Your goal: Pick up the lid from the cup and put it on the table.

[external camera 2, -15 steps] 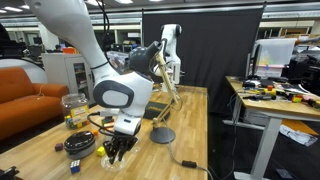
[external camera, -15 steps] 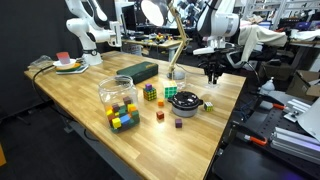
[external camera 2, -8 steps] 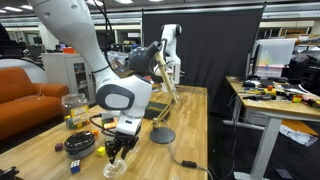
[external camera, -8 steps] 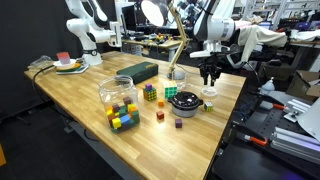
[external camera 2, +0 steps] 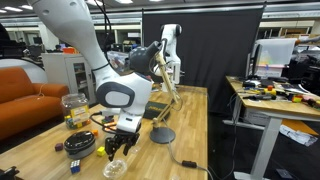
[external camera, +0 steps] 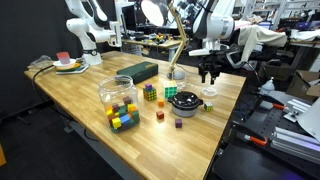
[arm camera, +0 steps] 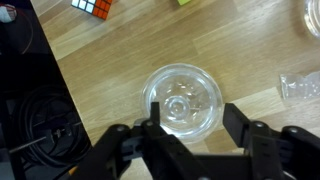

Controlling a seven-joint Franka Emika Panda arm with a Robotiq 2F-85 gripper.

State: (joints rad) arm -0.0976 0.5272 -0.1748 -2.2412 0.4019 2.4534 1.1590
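The lid (arm camera: 183, 98), a clear whitish round disc, lies flat on the wooden table (arm camera: 110, 50) near its edge; both exterior views show it (external camera: 209, 92) (external camera 2: 115, 168). My gripper (arm camera: 191, 112) hovers just above it, open, one finger on each side and nothing held. It hangs over the lid in both exterior views (external camera: 209, 78) (external camera 2: 117, 151). The small pale cup (arm camera: 300, 87) stands a little to the right of the lid in the wrist view. An exterior view shows the cup (external camera: 207, 105) behind the lid and to its left.
A dark round dish (external camera: 186, 101) sits next to the lid, with a Rubik's cube (external camera: 170, 92) and small coloured cubes beyond. A clear jar of cubes (external camera: 118, 97) stands mid-table. A lamp base (external camera 2: 163, 135) and cable (external camera 2: 186, 164) lie nearby, by the table edge.
The jaws have opened wider, letting go of the lid, which now rests on the table. The gripper is still just above it.
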